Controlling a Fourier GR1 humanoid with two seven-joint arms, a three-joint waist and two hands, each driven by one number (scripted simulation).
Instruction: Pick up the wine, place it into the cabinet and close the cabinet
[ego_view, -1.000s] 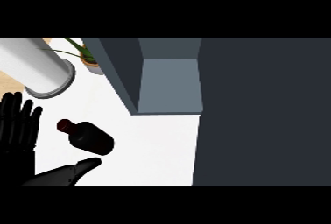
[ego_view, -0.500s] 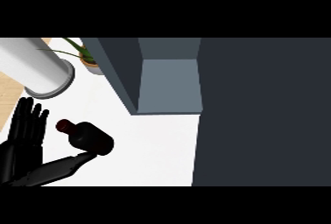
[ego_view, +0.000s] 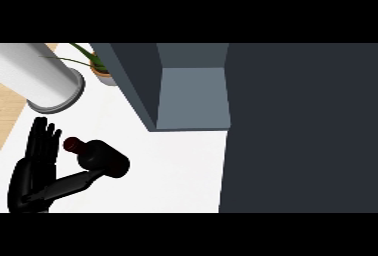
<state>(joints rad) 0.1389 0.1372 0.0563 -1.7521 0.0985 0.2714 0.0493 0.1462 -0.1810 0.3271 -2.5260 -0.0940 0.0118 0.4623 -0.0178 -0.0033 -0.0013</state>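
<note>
The wine bottle (ego_view: 105, 159) is dark with a red cap and stands on the white counter (ego_view: 177, 170), seen from above, left of the cabinet. My left hand (ego_view: 31, 177) is just left of it, fingers (ego_view: 44, 142) straight and pointing up beside the cap. Its thumb stretches right and touches the bottle's near side. The hand is open and nothing is held. The grey cabinet (ego_view: 193, 95) is open, with its inside in view at the upper middle. My right hand does not show.
A wide dark panel (ego_view: 299, 127), the cabinet's door or side, fills the right half. A grey cylinder (ego_view: 46, 80) lies at the upper left. A potted plant (ego_view: 102, 72) stands to the right of it, by the cabinet's corner.
My left hand has moved right from the left edge toward the bottle. Its thumb now reaches the bottle's side. The bottle has not moved.
</note>
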